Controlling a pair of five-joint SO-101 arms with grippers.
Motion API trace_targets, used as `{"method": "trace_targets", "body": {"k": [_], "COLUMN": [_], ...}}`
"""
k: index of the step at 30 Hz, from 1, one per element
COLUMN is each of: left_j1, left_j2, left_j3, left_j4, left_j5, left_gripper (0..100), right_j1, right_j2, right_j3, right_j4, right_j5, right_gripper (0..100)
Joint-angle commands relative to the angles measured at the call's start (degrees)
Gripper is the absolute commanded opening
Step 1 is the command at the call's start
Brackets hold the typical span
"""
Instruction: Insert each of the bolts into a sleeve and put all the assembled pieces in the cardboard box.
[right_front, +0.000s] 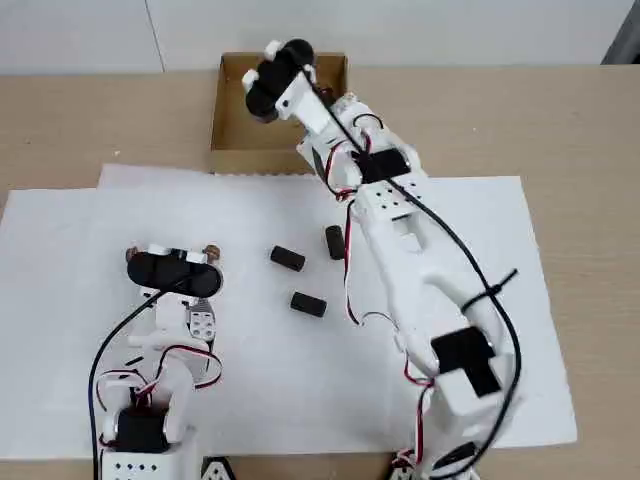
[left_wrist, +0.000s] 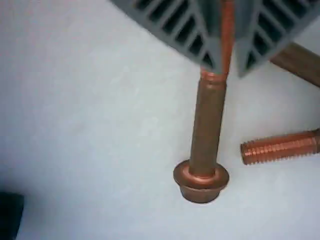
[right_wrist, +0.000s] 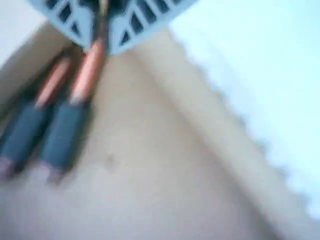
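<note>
Left wrist view, left gripper (left_wrist: 223, 62): fingers (left_wrist: 185, 32) clamped on the threaded end of the held bolt (left_wrist: 206, 125). Its flanged head points away from the fingertips, with white paper (left_wrist: 90, 125) beneath.
Loose bolts: the second bolt (left_wrist: 280, 147) lies beside the held bolt's head end without touching it. The third bolt (left_wrist: 299, 62) lies close to the fingertips on that same side.
Right gripper (right_wrist: 101, 47): fingers closed on the bare copper end of the assembled piece (right_wrist: 67, 127). Its dark sleeve reaches beyond the fingertips, inside the cardboard box (right_wrist: 165, 165).
Second assembled piece (right_wrist: 25, 135): just beside the held one and parallel to it; I cannot tell whether they touch.
Sleeves on the paper, between the two grippers: first sleeve (right_front: 287, 258), second sleeve (right_front: 334, 241) and third sleeve (right_front: 308, 304), each apart from the others.
</note>
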Motion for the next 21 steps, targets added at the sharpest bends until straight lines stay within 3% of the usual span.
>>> {"method": "trace_targets", "body": {"k": [1,11,21], "left_j1": [-0.18,-0.18,-0.18], "left_j2": [-0.62,-0.62,-0.62], "left_j3": [-0.22,-0.22,-0.22], "left_j4": [-0.35,-0.35,-0.35], "left_j5": [-0.18,-0.18,-0.09], "left_gripper": [1,1,1], "right_j1": [0.22,0.31,-0.84], "right_j2": [-6.46,-11.91,-12.00], "right_j3": [-2.55,-2.55,-2.29], "right_j4": [8.22,28.35,44.53], "right_j5": [-4.31,-11.43,-11.43], "right_gripper": [0.3,0.4,0.8]}}
